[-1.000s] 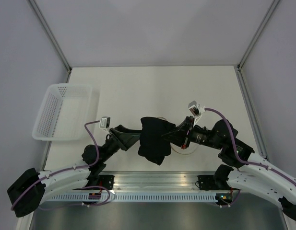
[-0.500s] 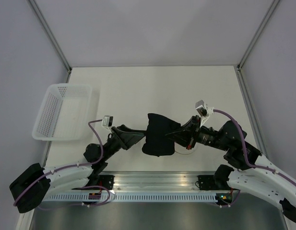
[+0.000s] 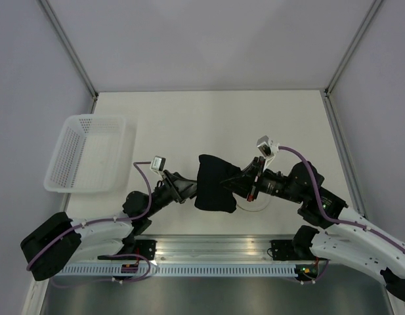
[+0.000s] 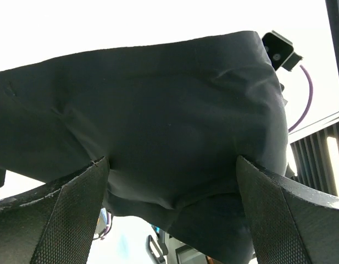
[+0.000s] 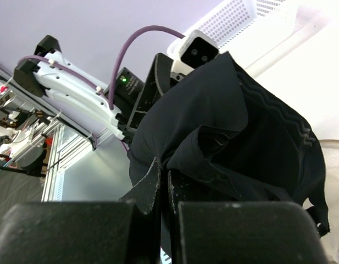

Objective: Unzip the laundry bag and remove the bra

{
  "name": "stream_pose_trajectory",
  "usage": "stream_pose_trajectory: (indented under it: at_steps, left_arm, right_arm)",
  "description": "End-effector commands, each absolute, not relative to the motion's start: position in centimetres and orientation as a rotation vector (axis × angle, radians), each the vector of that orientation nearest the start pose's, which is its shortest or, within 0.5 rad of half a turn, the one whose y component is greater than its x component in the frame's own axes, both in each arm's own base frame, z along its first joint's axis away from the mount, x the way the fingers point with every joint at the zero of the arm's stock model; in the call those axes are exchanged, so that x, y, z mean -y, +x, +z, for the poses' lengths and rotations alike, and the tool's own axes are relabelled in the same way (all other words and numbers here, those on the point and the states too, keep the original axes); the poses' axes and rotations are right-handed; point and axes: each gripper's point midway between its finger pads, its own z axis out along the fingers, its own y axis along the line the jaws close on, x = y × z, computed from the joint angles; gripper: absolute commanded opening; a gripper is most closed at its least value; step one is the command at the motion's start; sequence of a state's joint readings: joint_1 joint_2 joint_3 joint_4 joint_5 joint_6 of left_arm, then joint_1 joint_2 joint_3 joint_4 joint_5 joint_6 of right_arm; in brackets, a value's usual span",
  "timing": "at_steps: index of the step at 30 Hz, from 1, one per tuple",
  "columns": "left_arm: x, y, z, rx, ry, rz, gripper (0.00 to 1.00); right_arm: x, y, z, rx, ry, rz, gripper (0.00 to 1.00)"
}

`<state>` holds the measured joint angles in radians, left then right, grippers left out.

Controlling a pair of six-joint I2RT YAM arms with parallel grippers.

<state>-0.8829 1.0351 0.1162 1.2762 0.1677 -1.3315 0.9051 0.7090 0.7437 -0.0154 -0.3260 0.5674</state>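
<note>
**R hand (image 3: 236, 184) pinches bra, L hand (image 3: 188, 190) wide open**

R hand: fingers shut tight on a fold of the bra (image 3: 212, 190). R wrist cam shows both fingertips pressed together w/ black cloth bunched between them. The bra hangs up off the surface (image 3: 209, 125), between the two arms, near the surface's 6 o'clock edge.

L hand: spread wide, at the bra's 9 o'clock side. L wrist cam shows one finger (image 4: 65, 209) at each side of the cloth, the cloth sagging between them; can't tell if either finger touches it.

Laundry bag (image 3: 255, 209): mostly hidden under R hand and the bra; only a thin tan rim loop shows, at approx 4 o'clock of the bra. Zip state: can't tell.

White perforated basket (image 3: 84, 154) sits well apart at 9–10 o'clock, at the surface's L edge.
</note>
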Motion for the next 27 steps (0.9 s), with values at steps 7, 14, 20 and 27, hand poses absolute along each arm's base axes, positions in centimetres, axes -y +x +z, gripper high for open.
stream_pose_trajectory:
  at_steps: [7, 14, 20, 27]
  left_arm:
    - [24.8, 11.1, 35.3, -1.035, 0.004, -2.103, 1.0]
    - [25.4, 10.9, 35.8, -1.132, 0.091, -1.981, 1.0]
    - [25.4, 11.1, 35.5, -1.164, 0.109, -1.929, 1.0]
    - [26.9, 13.8, 33.0, -1.418, 0.082, -1.712, 1.0]
  right_arm:
    - [-26.3, 13.5, 31.4, -1.66, -0.496, 1.256, 0.0]
    - [-24.7, 13.1, 33.8, -1.591, -0.49, 1.228, 0.0]
    - [-26.0, 12.8, 33.9, -1.577, -0.521, 1.283, 0.0]
    - [-26.7, 12.4, 34.7, -1.545, -0.554, 1.325, 0.01]
